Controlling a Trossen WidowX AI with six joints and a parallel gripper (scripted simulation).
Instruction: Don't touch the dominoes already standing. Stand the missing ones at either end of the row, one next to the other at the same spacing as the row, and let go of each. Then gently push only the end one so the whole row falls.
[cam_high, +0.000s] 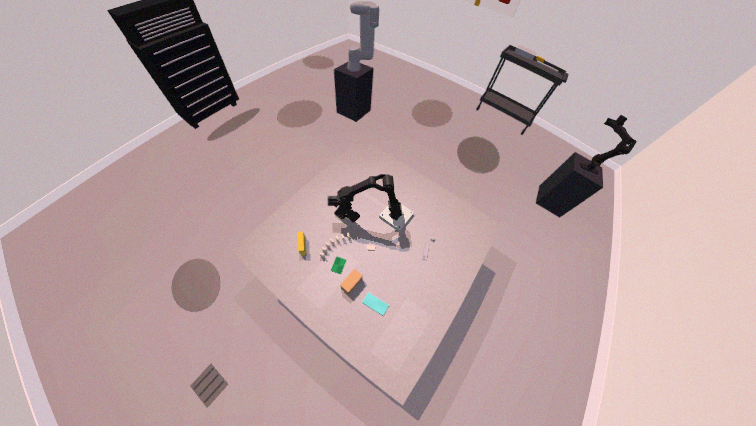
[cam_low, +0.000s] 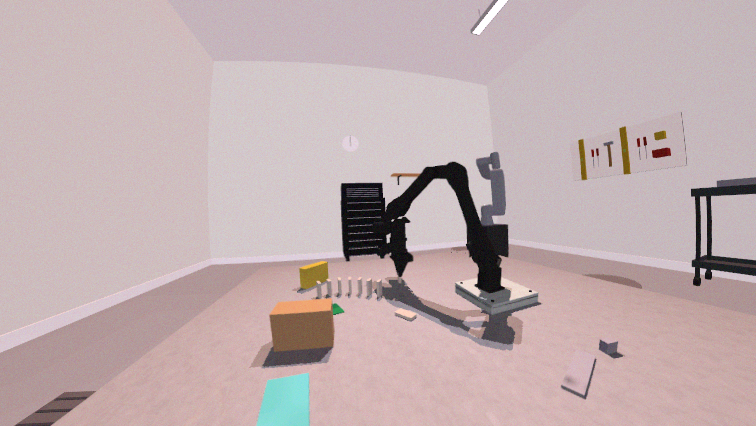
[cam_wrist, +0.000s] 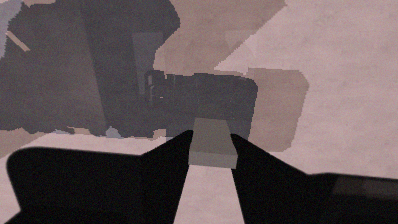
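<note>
Pinching a domino (cam_wrist: 213, 142), end effector (cam_high: 349, 215) (cam_low: 400, 274) (cam_wrist: 211, 138) over pinkish tabletop (cam_high: 439, 285) (cam_low: 449, 375) (cam_wrist: 350, 125), pale walls (cam_high: 698, 222) (cam_low: 285, 121) around.

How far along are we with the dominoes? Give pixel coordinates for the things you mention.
Done: the row of dominoes (cam_high: 332, 243) (cam_low: 349, 286) stands, seven pieces, none toppled.

In hand: the pincer (cam_high: 354, 215) (cam_low: 400, 274) (cam_wrist: 211, 138) looks closed on an upright domino (cam_wrist: 213, 160), off the row's end.

Left: placing and releasing that one, standing the loose domino (cam_high: 371, 247) (cam_low: 405, 314) lying flat, then the end push.
</note>
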